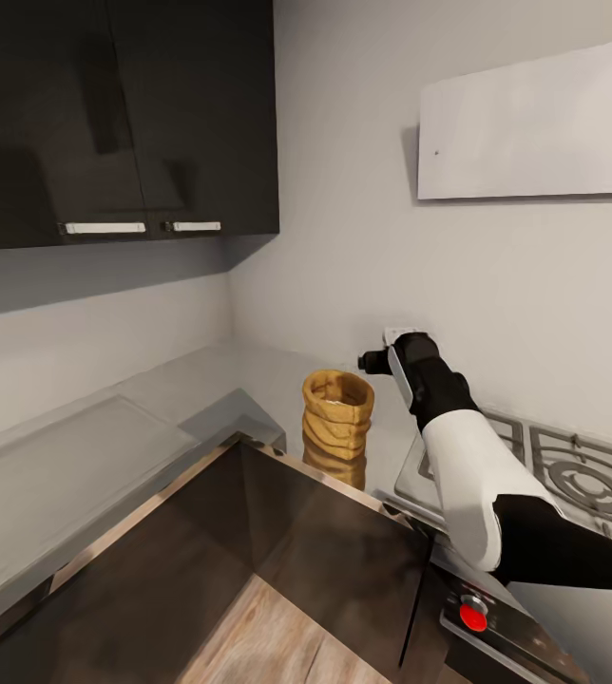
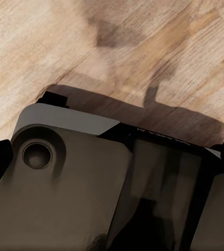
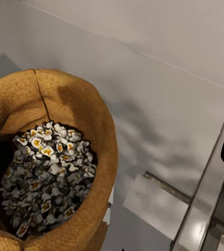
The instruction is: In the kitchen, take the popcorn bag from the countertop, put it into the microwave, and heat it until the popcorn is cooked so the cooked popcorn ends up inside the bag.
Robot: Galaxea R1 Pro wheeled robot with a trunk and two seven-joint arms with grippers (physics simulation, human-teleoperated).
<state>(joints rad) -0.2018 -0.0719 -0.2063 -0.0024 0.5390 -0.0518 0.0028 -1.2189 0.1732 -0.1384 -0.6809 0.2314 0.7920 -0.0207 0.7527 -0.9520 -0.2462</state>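
Observation:
The popcorn bag (image 1: 338, 418), a tan crumpled sack with a rolled rim, stands upright on the grey countertop (image 1: 154, 408) near the inner corner. In the right wrist view the popcorn bag (image 3: 85, 120) is full of white popped kernels. My right gripper (image 1: 374, 361) hovers just right of the bag's rim, above rim height. It is open (image 3: 112, 162), with one dark fingertip at each edge of its wrist view and the bag's near wall between them, not touched. My left gripper (image 2: 112, 157) is open over the wood floor, holding nothing. The microwave is out of view.
A gas hob (image 1: 572, 475) lies right of the bag, under my right arm, with a red button (image 1: 473, 616) on its front panel. A white hood (image 1: 534, 123) hangs above it. Dark wall cabinets (image 1: 116, 114) hang at upper left. Dark cabinet fronts (image 1: 325, 560) meet below the counter corner.

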